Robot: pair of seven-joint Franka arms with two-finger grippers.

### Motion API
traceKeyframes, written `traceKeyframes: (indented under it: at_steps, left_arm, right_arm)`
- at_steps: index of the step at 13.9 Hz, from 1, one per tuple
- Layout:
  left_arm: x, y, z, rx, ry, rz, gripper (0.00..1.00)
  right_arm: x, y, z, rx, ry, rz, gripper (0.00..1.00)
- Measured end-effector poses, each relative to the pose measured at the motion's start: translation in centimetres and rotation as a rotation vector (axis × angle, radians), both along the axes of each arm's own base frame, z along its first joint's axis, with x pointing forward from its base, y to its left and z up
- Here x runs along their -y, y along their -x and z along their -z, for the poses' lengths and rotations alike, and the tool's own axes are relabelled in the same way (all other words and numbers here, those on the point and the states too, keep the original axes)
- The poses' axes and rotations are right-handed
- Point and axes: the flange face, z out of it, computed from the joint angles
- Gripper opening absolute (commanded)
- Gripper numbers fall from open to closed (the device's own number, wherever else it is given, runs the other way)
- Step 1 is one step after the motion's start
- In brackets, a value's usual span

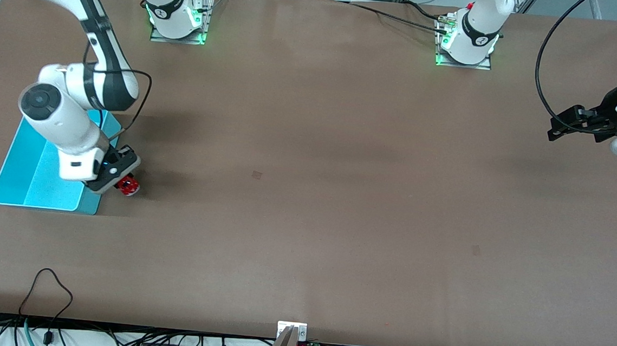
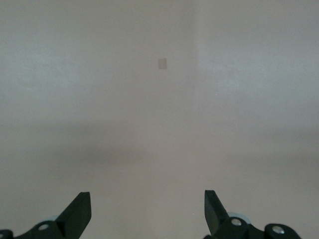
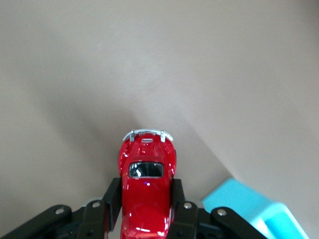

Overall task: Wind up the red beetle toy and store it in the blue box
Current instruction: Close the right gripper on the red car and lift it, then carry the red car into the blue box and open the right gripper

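Observation:
The red beetle toy (image 1: 128, 185) is a tiny glossy red car held above the table, right beside the blue box (image 1: 26, 175) at the right arm's end of the table. My right gripper (image 1: 119, 180) is shut on it; in the right wrist view the toy (image 3: 146, 184) sits between both fingers (image 3: 112, 201), its silvery bumper pointing away from the wrist. A corner of the blue box (image 3: 249, 206) shows beside it. My left gripper (image 1: 553, 128) is open and empty, held above the table at the left arm's end; its fingers (image 2: 79, 211) stand wide apart over bare table.
The right arm's forearm (image 1: 62, 118) hangs over part of the blue box. Two arm bases (image 1: 178, 12) stand along the table's edge farthest from the front camera. Cables (image 1: 50, 290) lie at the edge nearest the front camera.

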Motion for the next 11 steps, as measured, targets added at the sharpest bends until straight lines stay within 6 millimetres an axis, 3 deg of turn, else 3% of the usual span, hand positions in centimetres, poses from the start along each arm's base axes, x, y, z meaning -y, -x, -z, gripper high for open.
traceKeyframes:
  at_steps: [2, 5, 8, 11]
  left_arm:
    - [0.0, 0.0, 0.0, -0.001, 0.000, 0.000, 1.00]
    - [0.0, 0.0, 0.0, -0.001, -0.001, 0.001, 1.00]
    - [0.0, 0.0, 0.0, -0.001, -0.001, 0.001, 1.00]
    - [0.0, 0.0, 0.0, -0.001, -0.001, 0.001, 1.00]
  right_arm:
    - [2.9, 1.0, -2.4, -0.030, 0.015, 0.229, 0.00]
    - [11.8, 3.2, -2.6, -0.106, 0.029, 0.523, 0.00]
    - [20.2, 6.1, 1.1, -0.174, 0.047, 0.688, 0.00]
    - [23.4, 6.7, 5.9, -0.171, 0.051, 0.745, 0.00]
